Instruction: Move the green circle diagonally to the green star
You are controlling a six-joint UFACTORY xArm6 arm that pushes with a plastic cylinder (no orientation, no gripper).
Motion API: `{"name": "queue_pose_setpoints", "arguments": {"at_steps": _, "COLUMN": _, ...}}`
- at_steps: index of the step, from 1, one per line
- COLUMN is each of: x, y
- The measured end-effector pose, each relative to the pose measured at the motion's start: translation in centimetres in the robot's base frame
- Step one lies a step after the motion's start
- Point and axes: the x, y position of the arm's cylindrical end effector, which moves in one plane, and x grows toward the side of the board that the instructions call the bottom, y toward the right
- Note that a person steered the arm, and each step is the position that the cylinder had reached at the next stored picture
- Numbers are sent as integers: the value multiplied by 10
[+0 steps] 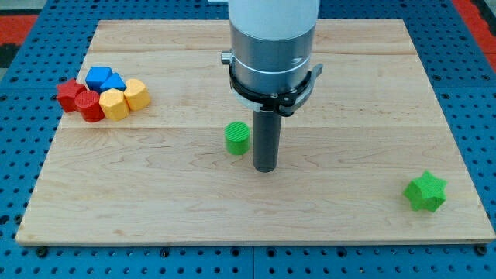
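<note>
The green circle [238, 138] sits near the middle of the wooden board [349, 93]. The green star [425, 191] lies at the view's lower right, near the board's right edge. My tip [265, 168] rests on the board just right of the green circle and slightly below it, with a small gap between them. The star is far to the right of the tip and a little lower.
A cluster of blocks sits at the view's upper left: two red blocks [80, 99], two blue blocks [105, 78] and two yellow blocks [124, 98], packed together. The arm's large white and grey body [273, 46] hangs over the top centre.
</note>
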Motion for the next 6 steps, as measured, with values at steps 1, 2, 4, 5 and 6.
{"name": "queue_pose_setpoints", "arguments": {"at_steps": 1, "x": 0, "y": -73}}
{"name": "queue_pose_setpoints", "arguments": {"at_steps": 2, "x": -19, "y": -132}}
{"name": "queue_pose_setpoints", "arguments": {"at_steps": 4, "x": -55, "y": -47}}
{"name": "queue_pose_setpoints", "arguments": {"at_steps": 5, "x": -45, "y": 37}}
{"name": "queue_pose_setpoints", "arguments": {"at_steps": 6, "x": -46, "y": 9}}
